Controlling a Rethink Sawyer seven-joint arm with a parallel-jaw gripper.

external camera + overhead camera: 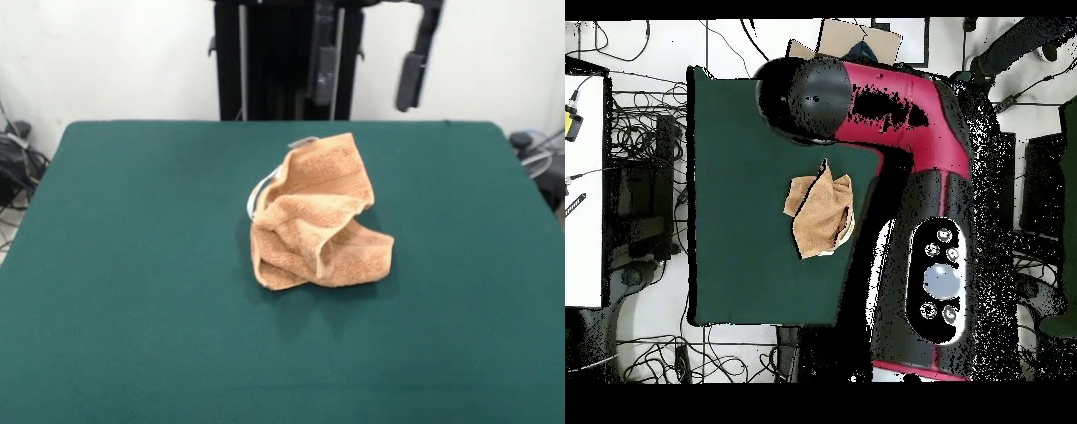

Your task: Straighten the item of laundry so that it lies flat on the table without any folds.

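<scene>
Your gripper is open and empty, while the crumpled towel (313,216) sits bunched mid-table (132,265).

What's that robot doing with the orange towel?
Right now it isn't touching it. The towel sits crumpled in a bunched-up heap near the middle of the green table, with folds all over and a bit of white edge showing at its side. The robot's red and black arm hangs above the table, over its own side, in the overhead view. Its gripper is open. So the towel has yet to be spread flat.
</scene>
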